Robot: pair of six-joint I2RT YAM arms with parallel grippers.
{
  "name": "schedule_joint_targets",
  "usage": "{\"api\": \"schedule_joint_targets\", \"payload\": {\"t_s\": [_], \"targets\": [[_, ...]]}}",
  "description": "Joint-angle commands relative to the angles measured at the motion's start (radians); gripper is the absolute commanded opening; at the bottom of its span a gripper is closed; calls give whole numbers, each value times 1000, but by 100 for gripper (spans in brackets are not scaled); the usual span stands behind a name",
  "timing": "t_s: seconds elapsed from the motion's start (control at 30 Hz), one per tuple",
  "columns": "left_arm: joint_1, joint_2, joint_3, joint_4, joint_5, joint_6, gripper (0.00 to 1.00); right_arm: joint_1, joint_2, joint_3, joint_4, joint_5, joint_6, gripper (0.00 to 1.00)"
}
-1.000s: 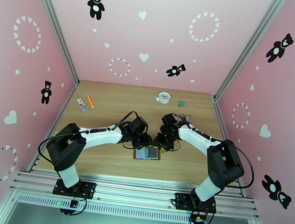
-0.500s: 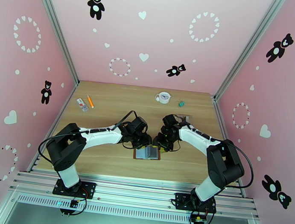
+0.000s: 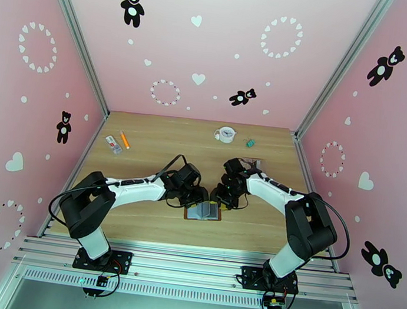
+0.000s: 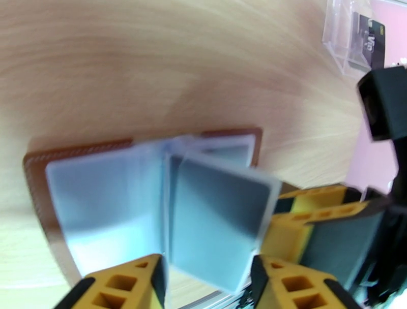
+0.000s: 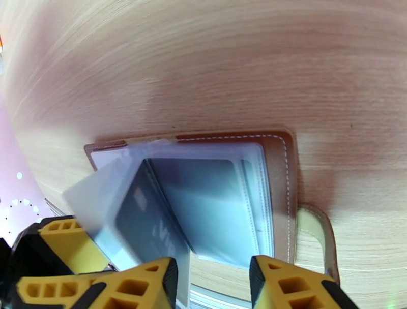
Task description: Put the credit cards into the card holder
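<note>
Brown leather frames the moment: the card holder [image 3: 203, 211] lies open on the wooden table [image 3: 148, 216], near the middle and slightly toward the near edge, between the two arms. It sits where it sat a second ago. Its clear inner sleeves are fanned out, and one sleeve leaf [image 4: 219, 213] stands up from the spine instead of lying flat.

What has changed is the left arm. Its elbow has dropped, and the left gripper [image 4: 206, 267] has drawn a little back to the left, away from the holder. Its fingers have spread and now stand apart on either side of the raised leaf's lower edge without pinching it. The right gripper [image 5: 211, 277] hovers over the holder's right half much as before, fingers apart with nothing between them. Its tan snap strap [image 5: 315, 228] pokes out on the right.

From the right wrist, a dark card [image 5: 147, 218] shows inside the tilted leaf, its pale lettering partly readable through the plastic. I judge that this card is now seated in a sleeve and the left hand has just let go. That step looks done.

Far to the right, a clear plastic pouch [image 4: 346, 40] holds at least one more dark card, so more probably remain to be fetched.
</note>
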Motion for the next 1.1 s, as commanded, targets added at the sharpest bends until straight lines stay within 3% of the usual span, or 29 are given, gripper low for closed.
{"api": "schedule_joint_targets", "payload": {"t_s": [0.0, 0.1, 0.2, 0.47, 0.8, 1.07], "targets": [[0, -94, -14, -94, -83, 26, 52, -18, -39, 46, -79, 57, -50, 43], [8, -160, 4, -225, -175, 40, 53, -39, -48, 62, -104, 82, -79, 43], [20, -204, -4, -268, -193, 50, 53, -50, -44, 94, -137, 117, -123, 43], [28, -183, -58, -191, -113, 26, 49, -107, 28, 274, -261, 300, -273, 43], [25, -52, 23, -197, -62, 64, 48, -186, 169, 503, -392, 639, -368, 43], [22, -11, 25, -197, -48, 66, 48, -249, 276, 624, -425, 714, -418, 43]]}}
